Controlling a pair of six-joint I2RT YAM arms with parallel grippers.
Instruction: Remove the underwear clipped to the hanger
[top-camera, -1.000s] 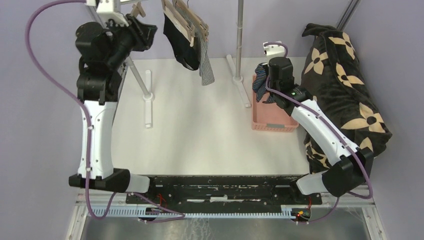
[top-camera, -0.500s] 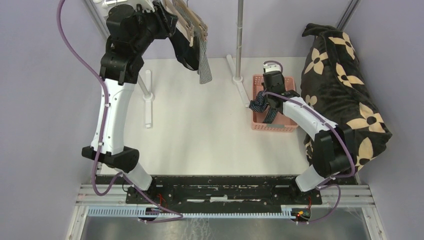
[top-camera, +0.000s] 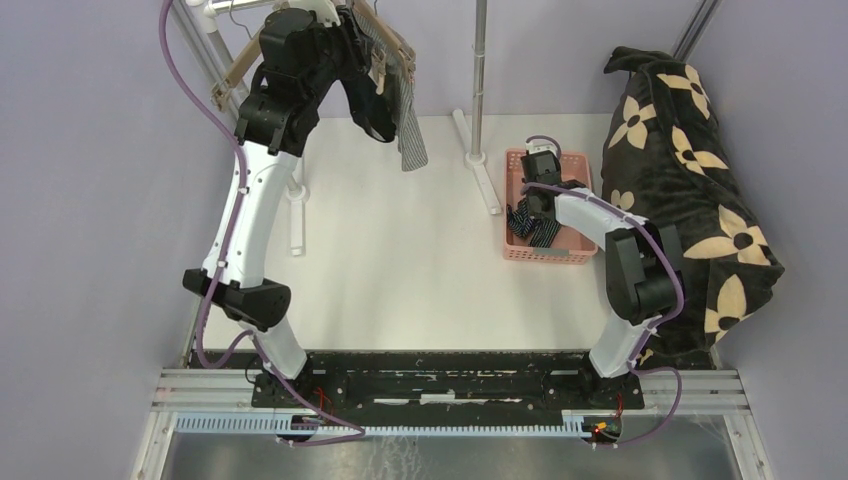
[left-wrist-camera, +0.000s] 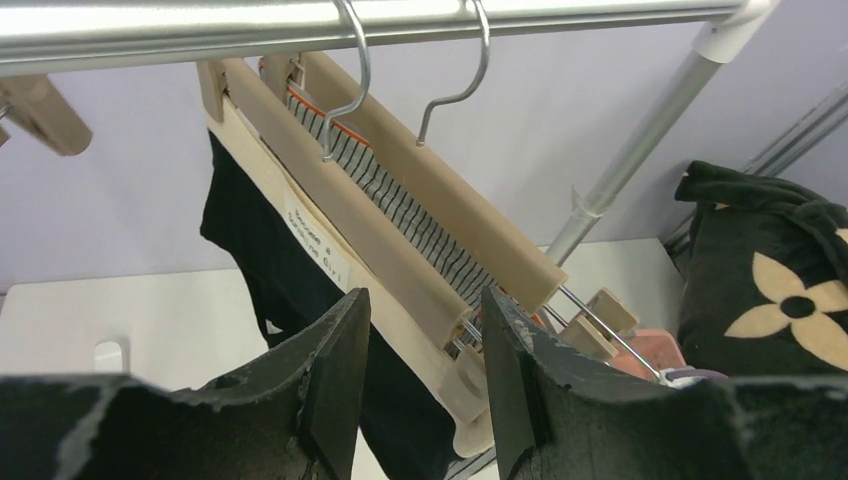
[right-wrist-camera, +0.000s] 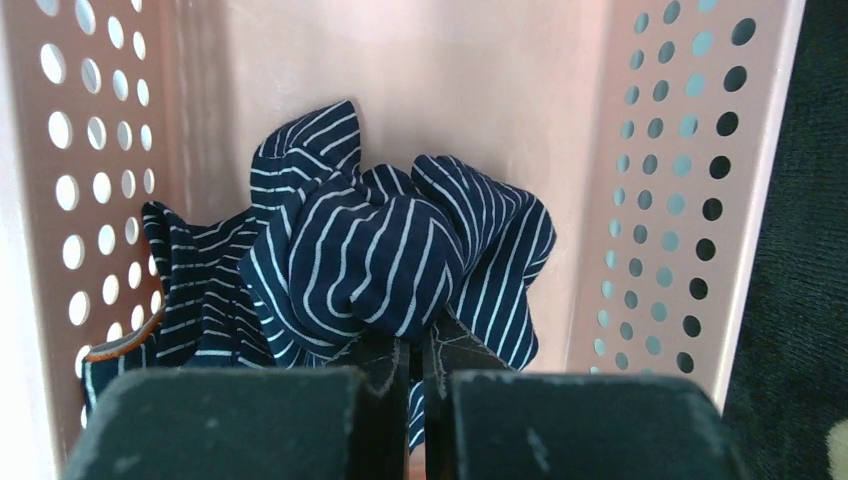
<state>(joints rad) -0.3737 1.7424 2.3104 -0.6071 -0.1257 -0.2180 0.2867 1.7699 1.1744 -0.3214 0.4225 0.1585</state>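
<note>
Your left gripper (left-wrist-camera: 422, 330) is up by the rail (left-wrist-camera: 200, 22). Its two fingers stand apart, with nothing between them. Just past them is the end of a wooden hanger (left-wrist-camera: 330, 240) that clips the black pair (left-wrist-camera: 250, 265). Right behind it, a second hanger (left-wrist-camera: 450, 215) clips the grey-and-white striped pair (left-wrist-camera: 400, 205). Both pairs hang up there, not yet taken off.

Be careful here. The two hangers sit very close together. If you shut the fingers now, I think you would pinch wood and not cloth. Then a pull could slide the hanger along the rail, or lift its hook right off. If you grab cloth and tug hard while the clip is tight, the whole hanger could swing and bump the other one. You might also catch both pairs at once.

Your right gripper (right-wrist-camera: 410, 365) is shut tight on the navy striped pair (right-wrist-camera: 370, 240), low inside the pink basket (right-wrist-camera: 650, 150). If you lift that arm before the fingers open, the pair will come back out with it. If the cloth snags on a finger, it could drag over the basket wall and drop on the table (top-camera: 400, 260).
</note>
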